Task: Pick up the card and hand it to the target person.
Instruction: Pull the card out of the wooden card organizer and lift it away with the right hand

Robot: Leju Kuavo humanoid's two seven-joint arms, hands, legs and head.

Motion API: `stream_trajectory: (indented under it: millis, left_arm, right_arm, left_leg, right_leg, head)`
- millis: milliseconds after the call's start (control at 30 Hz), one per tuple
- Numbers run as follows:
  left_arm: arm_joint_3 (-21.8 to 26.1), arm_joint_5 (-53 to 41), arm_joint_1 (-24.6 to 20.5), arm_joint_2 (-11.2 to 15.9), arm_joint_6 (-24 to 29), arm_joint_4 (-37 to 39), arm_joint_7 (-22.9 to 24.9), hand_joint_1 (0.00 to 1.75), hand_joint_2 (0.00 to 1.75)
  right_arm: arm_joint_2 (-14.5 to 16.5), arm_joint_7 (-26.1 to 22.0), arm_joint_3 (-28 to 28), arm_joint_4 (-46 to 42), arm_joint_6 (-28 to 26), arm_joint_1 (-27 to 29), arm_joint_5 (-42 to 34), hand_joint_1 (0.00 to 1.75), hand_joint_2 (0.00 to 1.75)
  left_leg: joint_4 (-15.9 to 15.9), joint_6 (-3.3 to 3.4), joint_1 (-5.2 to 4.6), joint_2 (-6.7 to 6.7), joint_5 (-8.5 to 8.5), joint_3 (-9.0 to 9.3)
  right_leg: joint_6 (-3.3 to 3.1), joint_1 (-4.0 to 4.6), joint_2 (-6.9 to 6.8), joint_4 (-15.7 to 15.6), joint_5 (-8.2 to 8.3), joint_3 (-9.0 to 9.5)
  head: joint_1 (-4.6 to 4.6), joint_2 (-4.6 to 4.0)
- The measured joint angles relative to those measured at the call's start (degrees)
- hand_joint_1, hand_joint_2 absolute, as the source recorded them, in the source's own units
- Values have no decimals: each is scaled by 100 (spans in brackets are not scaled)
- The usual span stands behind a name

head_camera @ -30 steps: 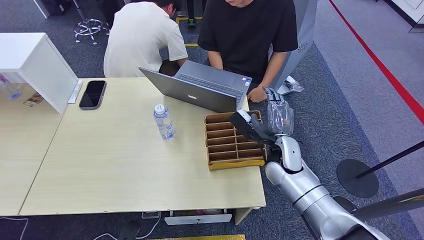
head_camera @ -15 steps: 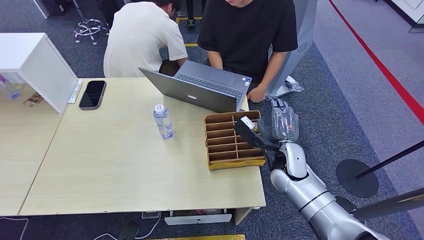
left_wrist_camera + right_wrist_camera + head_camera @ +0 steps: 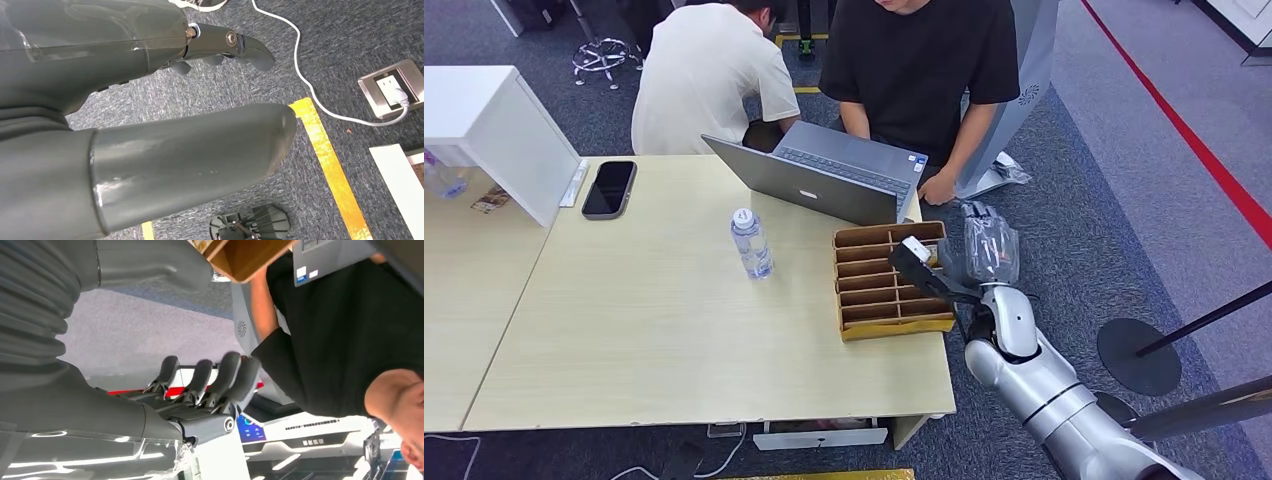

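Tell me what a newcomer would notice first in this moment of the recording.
The right hand, wrapped in clear plastic, is raised beside the cardboard divider tray at the table's right edge, fingers apart and holding nothing visible. Just beyond it, a person in a black shirt leans over an open laptop. A water bottle stands mid-table.

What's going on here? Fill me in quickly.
The robot's right hand is raised beside the wooden divided tray at the table's edge, close to the person in black sitting at the laptop. Whether it holds a card cannot be told; its fingers look loosely extended. The left hand hangs over the carpet, holding nothing. A water bottle and phone lie untouched.
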Motion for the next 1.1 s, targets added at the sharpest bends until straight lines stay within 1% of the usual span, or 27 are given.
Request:
stream_trajectory:
  millis: [67,200,433,500,633,700,1100]
  left_arm:
    - [0,-2,0,0,0,0,0,0,0]
    - [0,-6,-1,0,-1,0,0,0,0]
    - [0,-10,-2,0,-1,0,0,0,0]
    - [0,-10,-3,0,-1,0,2,0,0]
    - [0,-22,-3,0,-10,0,8,0,0]
    - [0,-26,-3,0,-12,0,13,0,0]
    - [0,-58,-6,0,-14,0,26,0,0]
  right_arm:
    - [1,1,25,-5,140,3,56,76,175]
    - [3,-8,81,-7,324,4,156,77,175]
    - [9,-38,180,-7,366,4,215,79,175]
    - [9,-38,203,-7,369,4,215,83,175]
    - [12,-68,257,-3,424,4,213,97,175]
    - [17,-105,273,5,457,4,207,101,175]
    - [97,-163,361,128,570,2,171,99,175]
  left_leg:
    - [0,0,0,0,0,0]
    - [0,0,0,0,0,0]
    - [0,0,0,0,0,-1]
    - [0,0,0,0,0,-1]
    - [0,0,0,0,0,-1]
    - [0,0,0,0,0,-1]
    - [0,0,0,0,0,-2]
  right_leg:
    - [0,0,0,0,0,0]
    - [0,0,0,0,0,1]
    - [0,0,0,0,0,0]
    - [0,0,0,0,0,0]
    - [0,0,0,0,0,1]
    - [0,0,-1,0,0,1]
    - [0,0,-1,0,0,0]
  head:
    - [0,0]
    - [0,0]
    - [0,0]
    - [-1,0]
    - [-1,0]
    - [-1,0]
    - [0,0]
